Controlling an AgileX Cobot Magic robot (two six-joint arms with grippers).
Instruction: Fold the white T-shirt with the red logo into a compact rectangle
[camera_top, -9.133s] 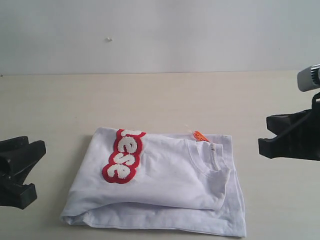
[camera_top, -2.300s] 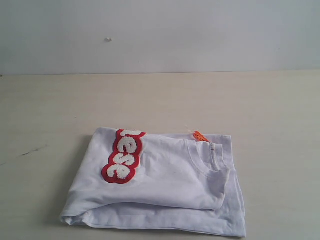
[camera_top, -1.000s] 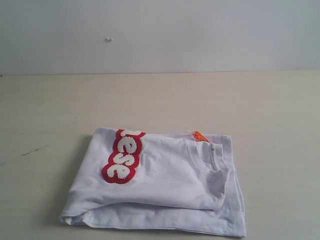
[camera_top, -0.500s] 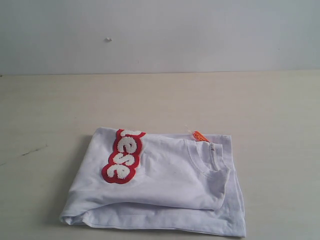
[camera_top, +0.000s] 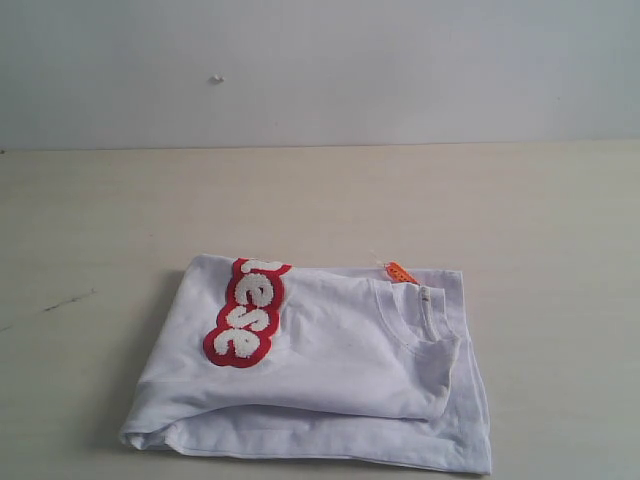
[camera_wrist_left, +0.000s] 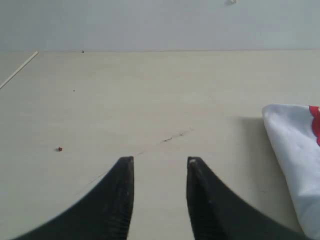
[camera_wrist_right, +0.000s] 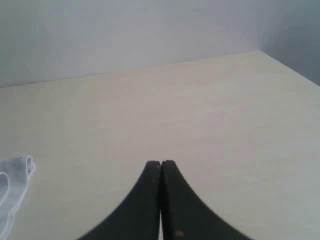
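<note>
Seemingly the white T-shirt (camera_top: 330, 370) is folded into a rough rectangle, red logo (camera_top: 247, 312) on top, so little remains; left gripper (camera_wrist_left: 160, 160) released, right gripper (camera_wrist_right: 160, 163) clenched empty.

A pale beige tabletop (camera_top: 320, 200) is stretching back to a grey-white wall (camera_top: 400, 70); a tiny red speck (camera_wrist_left: 59, 148) is lying on it.

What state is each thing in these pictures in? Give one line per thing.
T-shirt: folded, lying on the table, untouched.
Logo: face up, partly hidden by a fold.
Neck tag: sticking out past the shirt's edge.
Left claw: open, empty.
Right claw: shut, empty.
</note>
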